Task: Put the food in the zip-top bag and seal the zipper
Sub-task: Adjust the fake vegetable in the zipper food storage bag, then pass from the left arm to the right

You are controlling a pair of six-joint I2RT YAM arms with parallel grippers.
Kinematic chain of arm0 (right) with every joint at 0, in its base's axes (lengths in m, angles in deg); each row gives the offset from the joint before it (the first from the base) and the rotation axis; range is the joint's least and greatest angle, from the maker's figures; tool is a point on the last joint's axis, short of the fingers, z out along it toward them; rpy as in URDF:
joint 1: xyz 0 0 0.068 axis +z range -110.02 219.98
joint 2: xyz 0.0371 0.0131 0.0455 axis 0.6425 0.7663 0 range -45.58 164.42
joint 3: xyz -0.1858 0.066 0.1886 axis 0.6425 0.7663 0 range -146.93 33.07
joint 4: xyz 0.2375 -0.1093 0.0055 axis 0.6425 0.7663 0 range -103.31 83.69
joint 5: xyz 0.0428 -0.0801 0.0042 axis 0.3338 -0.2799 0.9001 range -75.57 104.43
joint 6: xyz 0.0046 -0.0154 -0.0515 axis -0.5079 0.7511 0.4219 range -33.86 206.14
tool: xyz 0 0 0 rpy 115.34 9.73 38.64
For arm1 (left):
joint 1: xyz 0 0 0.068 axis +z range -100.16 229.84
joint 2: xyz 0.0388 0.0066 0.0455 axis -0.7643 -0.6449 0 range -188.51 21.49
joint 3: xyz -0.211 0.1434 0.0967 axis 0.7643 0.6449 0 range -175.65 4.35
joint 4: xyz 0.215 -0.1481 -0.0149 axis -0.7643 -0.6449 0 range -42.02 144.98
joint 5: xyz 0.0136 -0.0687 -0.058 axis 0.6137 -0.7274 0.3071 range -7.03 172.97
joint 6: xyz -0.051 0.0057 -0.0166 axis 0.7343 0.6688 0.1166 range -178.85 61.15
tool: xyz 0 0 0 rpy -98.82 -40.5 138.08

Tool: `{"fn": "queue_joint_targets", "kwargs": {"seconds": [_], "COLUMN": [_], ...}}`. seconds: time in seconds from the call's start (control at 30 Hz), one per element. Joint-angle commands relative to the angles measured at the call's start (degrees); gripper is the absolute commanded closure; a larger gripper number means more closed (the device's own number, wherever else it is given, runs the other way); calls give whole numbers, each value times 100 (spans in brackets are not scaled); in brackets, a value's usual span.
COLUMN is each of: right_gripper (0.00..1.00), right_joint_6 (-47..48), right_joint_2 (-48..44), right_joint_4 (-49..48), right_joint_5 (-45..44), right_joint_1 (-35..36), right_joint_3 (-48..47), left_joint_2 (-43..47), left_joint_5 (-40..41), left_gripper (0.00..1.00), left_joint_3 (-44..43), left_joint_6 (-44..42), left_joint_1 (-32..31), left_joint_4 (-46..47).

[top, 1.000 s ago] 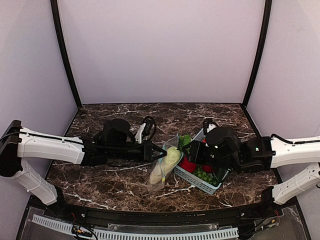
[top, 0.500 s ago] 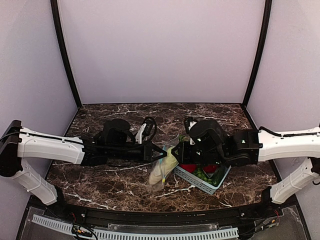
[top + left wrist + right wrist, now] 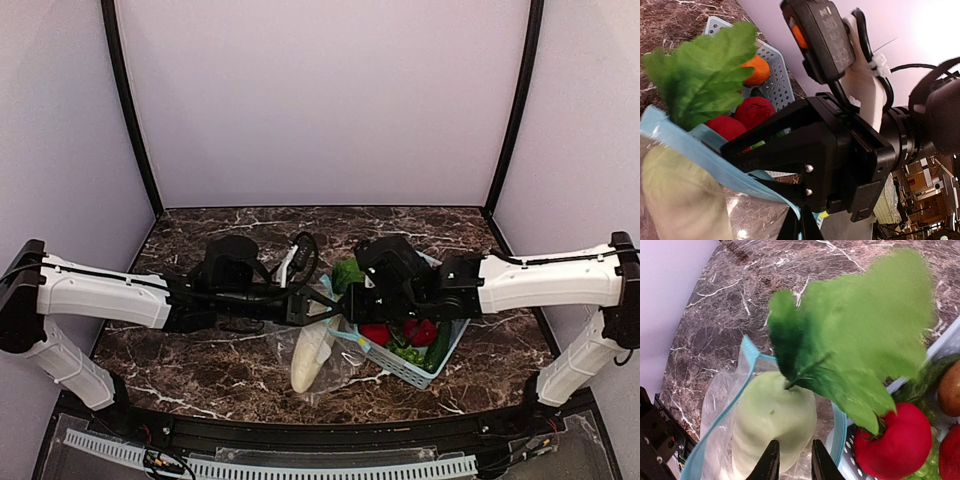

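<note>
The zip-top bag (image 3: 340, 366) lies between the arms with the cream-white squash (image 3: 308, 357) inside it. The squash's green leaf (image 3: 347, 274) sticks out of the mouth. My left gripper (image 3: 322, 305) is shut on the light blue zipper (image 3: 700, 160), pinching the strip where it enters the left gripper (image 3: 800, 227). My right gripper (image 3: 345, 302) hovers at the bag's mouth. In its own view the right gripper (image 3: 795, 455) stands over the squash (image 3: 772, 420), jaws a narrow gap apart, nothing visibly pinched. The zipper (image 3: 715, 427) rims the open mouth.
A light blue basket (image 3: 395, 366) stands right of the bag, touching its mouth. It holds red round pieces (image 3: 420, 332), green pieces (image 3: 410, 354) and an orange (image 3: 756, 70). Purple walls enclose the marble table (image 3: 200, 360) on three sides.
My right gripper moved left from over the basket to the bag's mouth and its jaws narrowed. The squash and bag slid toward the near edge. The left arm stayed put.
</note>
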Motion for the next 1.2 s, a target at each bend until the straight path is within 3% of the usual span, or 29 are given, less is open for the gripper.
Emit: {"fn": "queue_joint_targets", "kwargs": {"seconds": [0.0,0.2,0.37,0.73,0.9,1.17], "right_gripper": [77,71,57,37,38,56], "right_joint_6": [736,1116,1054,411,247,-92], "right_joint_2": [98,-95,-752,-1418,-1011,-338], "right_joint_4": [-1347,-1322,-681,374,351,330], "right_joint_5": [1062,1346,1041,514,555,534], "right_joint_1": [-190,-197,-198,-198,-198,-206], "right_joint_3": [145,163,348,449,379,118], "left_joint_2": [-44,155,472,374,333,378], "left_joint_5": [-497,43,620,470,404,425], "left_gripper": [99,99,99,99,99,99], "left_joint_3": [80,177,344,304,261,242], "left_joint_6": [-127,-230,-275,-278,-302,-343], "left_joint_1": [5,10,3,7,7,10], "left_joint_4": [517,51,-367,-277,-260,-368]}}
